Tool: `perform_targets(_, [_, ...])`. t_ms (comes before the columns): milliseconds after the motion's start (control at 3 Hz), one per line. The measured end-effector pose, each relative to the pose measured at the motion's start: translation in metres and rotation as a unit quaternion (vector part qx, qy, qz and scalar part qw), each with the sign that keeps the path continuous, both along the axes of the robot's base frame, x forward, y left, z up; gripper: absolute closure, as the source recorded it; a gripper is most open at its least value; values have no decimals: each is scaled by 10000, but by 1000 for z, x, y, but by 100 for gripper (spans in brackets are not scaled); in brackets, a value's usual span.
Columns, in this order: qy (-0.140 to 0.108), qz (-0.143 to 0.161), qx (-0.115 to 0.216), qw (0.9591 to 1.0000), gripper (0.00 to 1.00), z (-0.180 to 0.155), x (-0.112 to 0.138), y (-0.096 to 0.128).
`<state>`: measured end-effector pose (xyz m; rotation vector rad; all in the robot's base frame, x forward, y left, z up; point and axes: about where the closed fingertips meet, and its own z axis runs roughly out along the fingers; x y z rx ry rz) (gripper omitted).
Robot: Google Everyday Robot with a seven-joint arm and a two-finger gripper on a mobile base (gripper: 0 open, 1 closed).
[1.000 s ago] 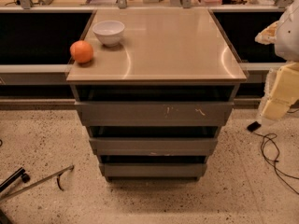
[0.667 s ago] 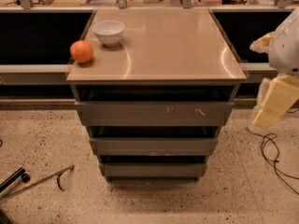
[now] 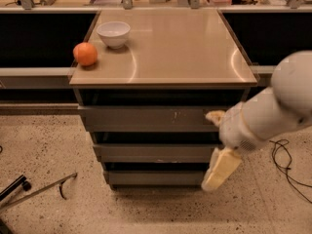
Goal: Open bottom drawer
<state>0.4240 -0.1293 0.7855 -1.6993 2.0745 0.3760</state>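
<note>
Here, gripper (image 3: 220,171) near bottom drawer (image 3: 153,178), speckled floor (image 3: 48,145)

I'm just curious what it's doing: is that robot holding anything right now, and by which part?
Nothing seems held: the hand hangs in front of the right end of the bottom drawer, with no object in it.

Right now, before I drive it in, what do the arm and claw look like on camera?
The arm is smooth, white and rounded, with a bulbous joint at upper right. The claw is cream-yellow and blocky, sitting by the right end of the bottom drawer. No markings or cables show on them.
</note>
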Motion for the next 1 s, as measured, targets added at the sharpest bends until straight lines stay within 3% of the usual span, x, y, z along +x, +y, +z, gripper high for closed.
perform_targets(333, [452, 9, 523, 9976, 0, -94, 1, 42])
perform_targets(667, [258, -184, 616, 9976, 0, -104, 18, 42])
perform_targets(1000, [259, -204, 591, 9977, 0, -109, 17, 42])
